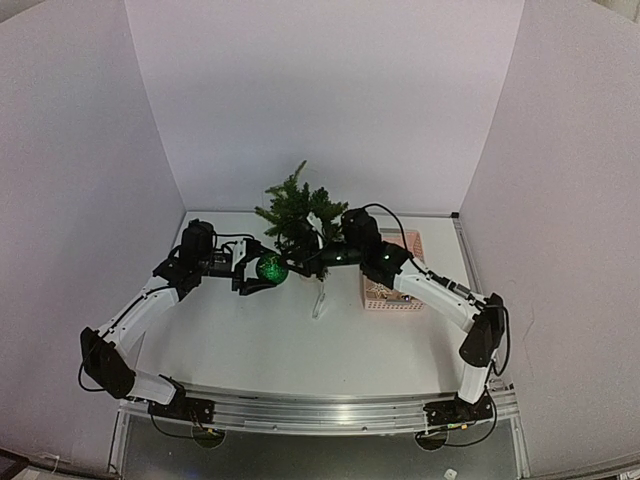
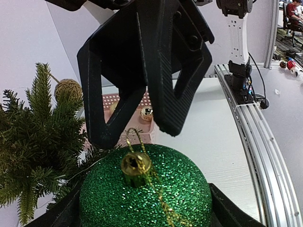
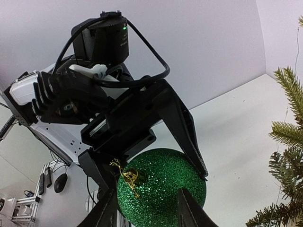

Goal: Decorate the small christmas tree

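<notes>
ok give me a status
Left gripper shut on green ball. Right gripper open, jaws straddling its gold cap. Small christmas tree close beside, nothing between.

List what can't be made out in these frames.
- Tree base: top view, hidden behind ball and right arm.
- Basket contents: top view, right arm covers most; rest too small.
- Ball underside: left wrist view, cut off by bottom edge.
- Left end effector pads: both wrist views, behind the ball.
</notes>
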Robot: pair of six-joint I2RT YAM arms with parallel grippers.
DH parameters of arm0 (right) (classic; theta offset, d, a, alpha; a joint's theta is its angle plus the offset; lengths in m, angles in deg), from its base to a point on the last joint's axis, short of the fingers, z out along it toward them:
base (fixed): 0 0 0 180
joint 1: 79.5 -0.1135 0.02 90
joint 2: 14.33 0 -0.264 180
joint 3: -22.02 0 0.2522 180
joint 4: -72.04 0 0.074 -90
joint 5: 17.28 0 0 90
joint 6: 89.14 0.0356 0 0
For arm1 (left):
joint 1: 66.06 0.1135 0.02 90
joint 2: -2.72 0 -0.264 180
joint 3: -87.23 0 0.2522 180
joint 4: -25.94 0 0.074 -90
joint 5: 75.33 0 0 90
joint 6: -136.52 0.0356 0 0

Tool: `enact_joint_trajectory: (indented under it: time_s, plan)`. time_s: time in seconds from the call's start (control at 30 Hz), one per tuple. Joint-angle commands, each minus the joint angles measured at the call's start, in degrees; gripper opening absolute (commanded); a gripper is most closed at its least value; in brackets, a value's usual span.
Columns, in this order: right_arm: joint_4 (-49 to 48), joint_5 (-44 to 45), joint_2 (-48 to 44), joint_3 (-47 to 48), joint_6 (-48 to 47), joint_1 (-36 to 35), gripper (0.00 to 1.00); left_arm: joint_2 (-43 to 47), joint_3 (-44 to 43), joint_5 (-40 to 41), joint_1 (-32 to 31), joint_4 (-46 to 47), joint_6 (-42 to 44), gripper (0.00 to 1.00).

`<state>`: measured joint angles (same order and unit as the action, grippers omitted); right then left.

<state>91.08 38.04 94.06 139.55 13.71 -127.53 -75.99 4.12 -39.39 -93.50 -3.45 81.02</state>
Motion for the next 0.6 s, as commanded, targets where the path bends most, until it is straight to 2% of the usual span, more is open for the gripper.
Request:
enact_joint_trajectory:
  time_s: [0.0, 0.33, 0.57]
  plan:
    - [-0.35, -2.25, 1.88, 3.53, 0.37, 0.14, 0.33, 0.97, -1.7, -1.32, -0.16, 0.17, -0.15, 0.56]
    - [-0.34, -3.82, 2.49, 4.29, 0.28, 0.19, 0.01, 1.08, -1.15, 0.09, -0.16, 0.39, -0.83, 0.56]
    - [-0.29, 4.31, 0.89, 2.64, 0.25, 0.47, 0.0, -0.93, -1.14, 7.18, -0.16, -2.88, -5.06, 0.52]
